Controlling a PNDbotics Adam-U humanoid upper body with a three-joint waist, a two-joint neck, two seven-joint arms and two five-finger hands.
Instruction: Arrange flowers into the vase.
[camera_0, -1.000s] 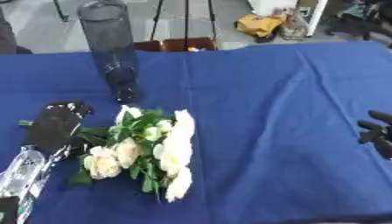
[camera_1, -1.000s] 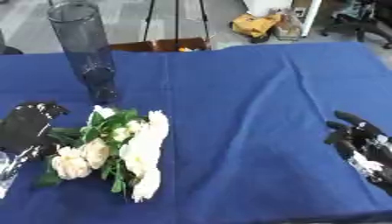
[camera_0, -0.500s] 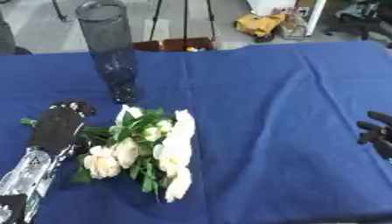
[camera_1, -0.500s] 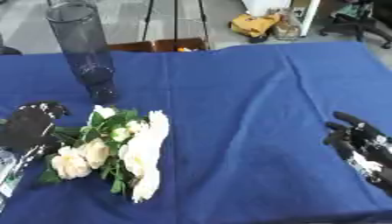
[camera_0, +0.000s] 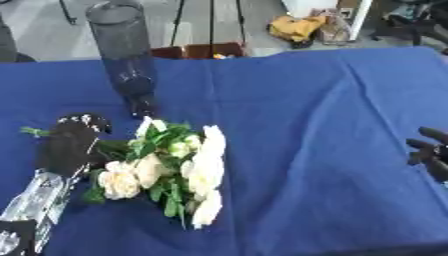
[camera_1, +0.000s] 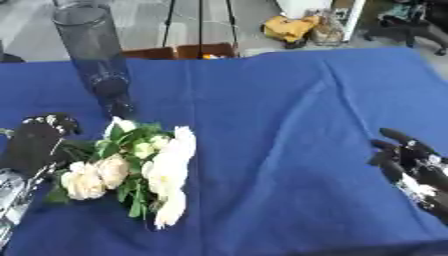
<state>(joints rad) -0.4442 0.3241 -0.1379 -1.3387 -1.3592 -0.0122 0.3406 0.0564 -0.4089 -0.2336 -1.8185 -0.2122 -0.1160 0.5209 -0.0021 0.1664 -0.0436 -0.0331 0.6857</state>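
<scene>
A bouquet of cream-white roses (camera_0: 171, 167) with green leaves lies on the blue tablecloth (camera_0: 306, 125), blooms toward the right. My left hand (camera_0: 70, 145) covers the stems at the bouquet's left end with fingers curled over them. One green stem tip (camera_0: 31, 131) pokes out beyond the hand. A tall dark see-through vase (camera_0: 127, 60) stands upright behind the bouquet, apart from it. My right hand (camera_1: 407, 160) rests open at the table's right edge, fingers relaxed and holding nothing.
Beyond the table's far edge is a grey floor with tripod legs (camera_0: 179, 22), a brown box (camera_0: 197, 51) and a yellow bundle (camera_0: 297, 27). The blue cloth has soft wrinkles in its middle and right parts.
</scene>
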